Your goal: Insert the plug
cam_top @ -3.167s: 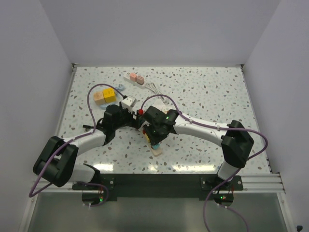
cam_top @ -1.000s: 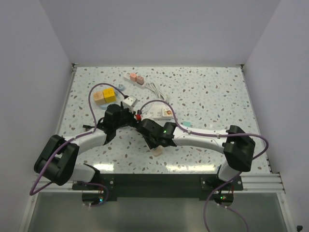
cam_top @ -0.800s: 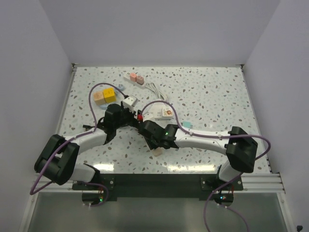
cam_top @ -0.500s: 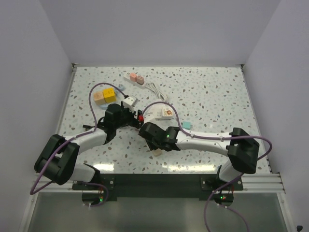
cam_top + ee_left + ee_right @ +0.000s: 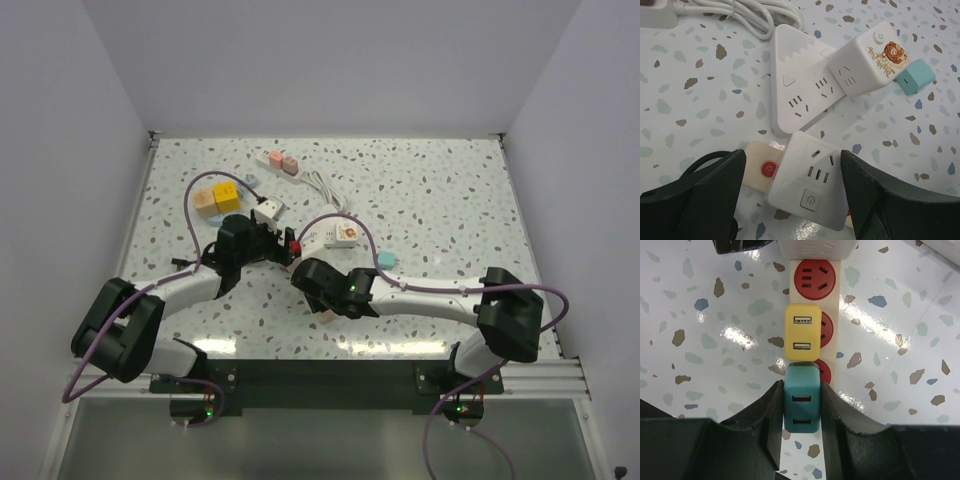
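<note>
A cream power strip with red round sockets lies on the speckled table. A yellow USB plug sits in its middle socket. My right gripper is shut on a teal USB plug, held over the lower socket just below the yellow plug and touching it. I cannot tell whether its prongs are in. My left gripper grips the strip's end, which carries a white adapter. One finger is at the strip's tip, the other at the adapter's far edge. In the top view the right wrist hides the teal plug.
A white triangular power strip with a white tiger cube lies beyond. A loose teal block is beside it. Yellow and peach cubes sit far left. Another strip with pink plugs is at the back.
My right arm has swung its wrist down toward the near end of the cream strip with the teal plug in it. The left arm has stayed at the strip's end.
</note>
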Tool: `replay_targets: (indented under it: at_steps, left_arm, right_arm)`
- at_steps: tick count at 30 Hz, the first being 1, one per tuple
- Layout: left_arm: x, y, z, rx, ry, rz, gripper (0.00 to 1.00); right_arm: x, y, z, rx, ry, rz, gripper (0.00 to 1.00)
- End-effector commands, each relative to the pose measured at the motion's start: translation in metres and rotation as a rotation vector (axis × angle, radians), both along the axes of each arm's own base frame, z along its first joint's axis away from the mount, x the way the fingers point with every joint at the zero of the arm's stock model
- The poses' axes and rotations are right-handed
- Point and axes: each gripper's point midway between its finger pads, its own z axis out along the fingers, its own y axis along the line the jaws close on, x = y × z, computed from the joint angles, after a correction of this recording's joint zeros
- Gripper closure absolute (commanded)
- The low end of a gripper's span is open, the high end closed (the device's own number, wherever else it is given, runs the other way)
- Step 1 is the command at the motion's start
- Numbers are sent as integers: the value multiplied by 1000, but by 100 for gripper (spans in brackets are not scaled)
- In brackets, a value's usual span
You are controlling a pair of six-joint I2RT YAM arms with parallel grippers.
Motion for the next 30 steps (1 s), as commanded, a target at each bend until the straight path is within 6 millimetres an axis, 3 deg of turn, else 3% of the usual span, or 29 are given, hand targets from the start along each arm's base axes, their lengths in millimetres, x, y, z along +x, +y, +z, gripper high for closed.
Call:
replay_targets:
  at_steps: [1,10,17,30]
  left_arm:
    - [4,-7,12,-2,-39,-29,19]
    - [4,-7,11,-5,-37,-34,19]
    - [3,-8,11,-7,-36,-40,19]
    - [1,-9,14,-14,-41,-50,19]
  right_arm:
    - [-59,-68,-81,-334,246,58,100]
    - [-65,-73,-94,-361,259,58,100]
    - [-78,-92,-101,-357,281,17,100]
    - [-95,-99,-125,-372,301,8,100]
